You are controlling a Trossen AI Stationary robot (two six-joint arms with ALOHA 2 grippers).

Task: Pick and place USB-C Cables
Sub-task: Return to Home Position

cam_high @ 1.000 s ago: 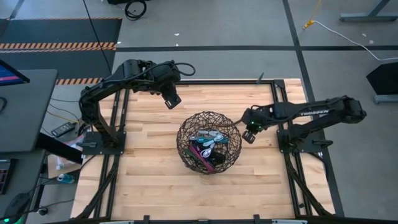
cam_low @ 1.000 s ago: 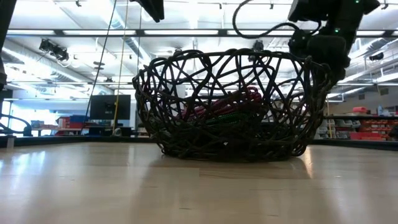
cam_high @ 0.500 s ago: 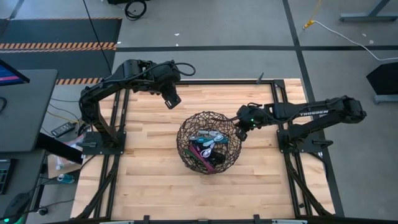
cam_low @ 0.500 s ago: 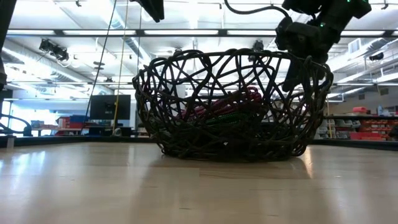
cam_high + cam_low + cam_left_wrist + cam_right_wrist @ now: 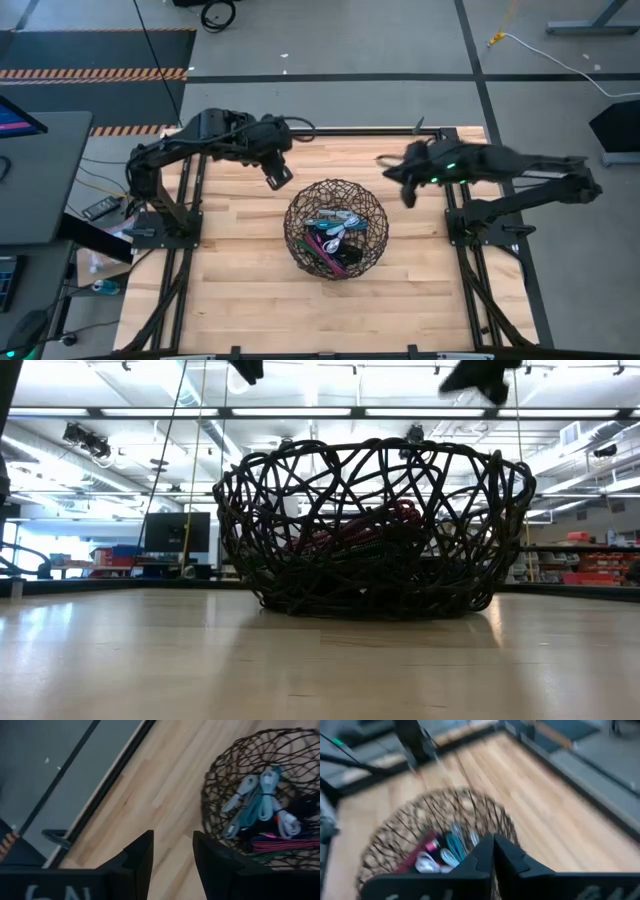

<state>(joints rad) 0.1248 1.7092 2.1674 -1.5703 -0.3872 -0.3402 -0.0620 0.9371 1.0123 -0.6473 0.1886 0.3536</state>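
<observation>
1. Left gripper (image 5: 278, 176): I hold it in the air above the wooden table (image 5: 230, 300), clear of the boards. Its fingers (image 5: 140, 857) stand a little apart, and nothing lies between them.
2. Right gripper (image 5: 408, 190): I hold it raised above the table's far right part. Its two fingers (image 5: 480, 857) are pressed together along their length, and they grip nothing.
3. Wire-mesh basket (image 5: 289, 230): it stands on the table between my two grippers and below both. It lies to the right of my left gripper and to the left of my right gripper. Neither gripper touches it. In the low view both grippers sit above the level of its rim.
4. USB-C cables (image 5: 335, 232): every bundle I can see lies heaped on the floor of the basket, below and ahead of each gripper.
5. Detail of the heap: the teal and white bundles (image 5: 255, 800) lie on top near the middle. A maroon bundle (image 5: 320, 243) lies just beside them, and a black bundle (image 5: 350, 258) lies toward the rim farthest from both grippers.
6. Through the mesh in the low view, only the maroon and green coils can be told apart.
</observation>
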